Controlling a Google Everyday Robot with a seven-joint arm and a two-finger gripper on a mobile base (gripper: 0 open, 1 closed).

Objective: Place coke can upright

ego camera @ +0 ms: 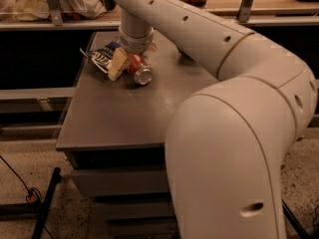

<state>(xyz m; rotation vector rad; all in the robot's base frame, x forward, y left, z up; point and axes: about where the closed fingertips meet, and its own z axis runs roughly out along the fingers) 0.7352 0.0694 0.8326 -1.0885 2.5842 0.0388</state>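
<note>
Resting on grey table [124,118]: coke can [140,70] (tipped), gripper [128,59] beside.

The pincer [124,65], beside the coke can [141,72], hides the can's far end and part of the chip bag [99,59].
</note>
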